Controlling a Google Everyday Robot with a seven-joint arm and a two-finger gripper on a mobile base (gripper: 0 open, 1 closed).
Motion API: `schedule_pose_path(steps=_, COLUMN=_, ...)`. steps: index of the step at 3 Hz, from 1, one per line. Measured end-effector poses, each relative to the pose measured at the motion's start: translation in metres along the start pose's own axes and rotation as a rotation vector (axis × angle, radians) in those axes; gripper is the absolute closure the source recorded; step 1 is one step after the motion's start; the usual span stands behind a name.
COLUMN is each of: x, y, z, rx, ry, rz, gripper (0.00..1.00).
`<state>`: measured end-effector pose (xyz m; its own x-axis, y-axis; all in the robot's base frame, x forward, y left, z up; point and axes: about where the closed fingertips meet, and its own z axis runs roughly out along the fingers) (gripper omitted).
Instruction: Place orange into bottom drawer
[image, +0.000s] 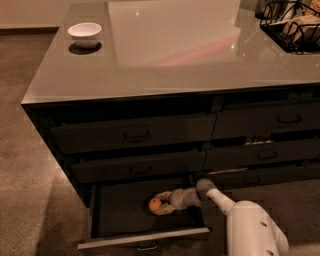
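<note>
— Where's the orange?

— Inside the open drawer, about midway across it, over the dark floor.

— And the gripper?

— Also inside the drawer. The arm comes in from the drawer's right side, and the two fingers are clamped on the orange, one above it and one below.

— Does the orange rest on the drawer's floor?

— I can't tell.

— What else is there?

— A bowl sits on the counter well above the drawer, to its left. A basket stands far up to the drawer's right.
</note>
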<state>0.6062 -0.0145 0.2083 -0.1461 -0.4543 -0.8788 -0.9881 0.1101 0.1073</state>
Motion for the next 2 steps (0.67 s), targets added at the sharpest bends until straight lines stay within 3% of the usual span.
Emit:
schedule_pose_path(steps=1, x=0.018, y=-0.008, z=0.002, rx=0.002, ry=-0.007, rz=0.031, gripper=0.93)
schedule_pose_path(steps=2, x=0.03, y=-0.01, z=0.003, rx=-0.005, ry=0.01, rz=0.034, gripper=0.74)
